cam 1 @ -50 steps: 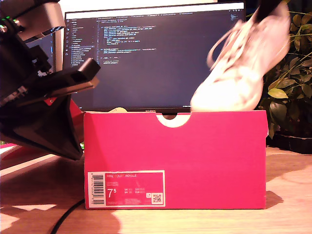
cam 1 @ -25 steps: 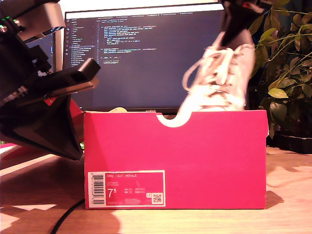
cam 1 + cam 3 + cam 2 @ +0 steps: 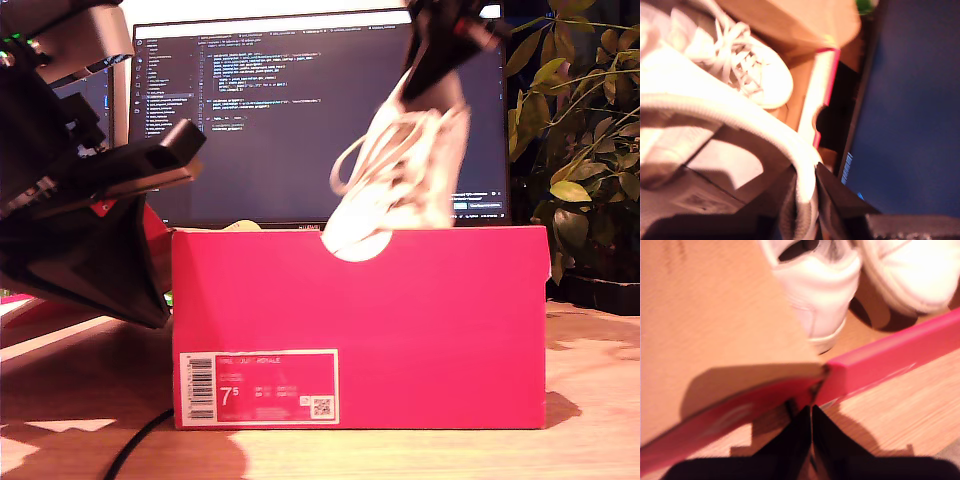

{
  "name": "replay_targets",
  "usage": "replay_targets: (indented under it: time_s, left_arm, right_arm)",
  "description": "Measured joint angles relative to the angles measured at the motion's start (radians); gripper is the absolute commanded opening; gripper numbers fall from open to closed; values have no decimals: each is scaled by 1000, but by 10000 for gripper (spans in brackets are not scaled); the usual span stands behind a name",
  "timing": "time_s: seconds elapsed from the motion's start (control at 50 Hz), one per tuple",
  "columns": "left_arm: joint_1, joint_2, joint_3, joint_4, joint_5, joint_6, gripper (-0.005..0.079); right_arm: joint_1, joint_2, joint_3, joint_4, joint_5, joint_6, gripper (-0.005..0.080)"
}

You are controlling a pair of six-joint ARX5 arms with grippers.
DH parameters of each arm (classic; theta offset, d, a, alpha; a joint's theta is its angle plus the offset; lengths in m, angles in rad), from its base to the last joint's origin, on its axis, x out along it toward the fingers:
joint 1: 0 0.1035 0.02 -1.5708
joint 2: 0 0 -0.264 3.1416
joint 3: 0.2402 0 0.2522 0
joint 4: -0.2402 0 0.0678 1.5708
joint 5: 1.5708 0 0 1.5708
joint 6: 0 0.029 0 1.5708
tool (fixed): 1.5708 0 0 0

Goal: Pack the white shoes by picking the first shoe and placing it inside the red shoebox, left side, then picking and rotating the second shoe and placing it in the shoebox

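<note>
Nearest the exterior camera stood the red shoebox (image 3: 360, 325), label wall facing out, on the wooden tabletop (image 3: 590, 400). My first gripper (image 3: 811, 412) sat at a wall of that box, fingers together on the red cardboard edge where lid and wall met, apparently steadying it; the arm (image 3: 80, 200) at the exterior view's left looked to be that one.

Progress: first shoe (image 3: 760, 75) was already lying inside the box, laces up, so step one read as done. Step two was underway. The second shoe (image 3: 400, 180) hung toe-down above the open box, its toe dipping behind the half-round notch (image 3: 355, 245), not yet resting on the floor of the box as far as I could tell.

My second gripper (image 3: 812, 195) was clamped on the second shoe's rim at the heel end, holding it from above, the shoe dangling below the jaws. Left to do, by my judgement: lower it beside the first shoe and release.

Farthest back, a monitor (image 3: 260, 120) and plant (image 3: 580, 150).
</note>
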Motion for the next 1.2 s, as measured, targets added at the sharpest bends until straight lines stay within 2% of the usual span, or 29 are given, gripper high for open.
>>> replay_targets:
  time_s: [0.24,0.92,1.2]
  left_arm:
    - [1,0,0,0,0,0,-19]
    - [1,0,0,1,0,0,-19]
    - [1,0,0,-2,0,0,-19]
  right_arm:
    - [12,55,0,-41,1,-60,-11]
    - [12,87,0,-55,0,-62,-11]
    - [12,186,7,-18,-27,-67,-11]
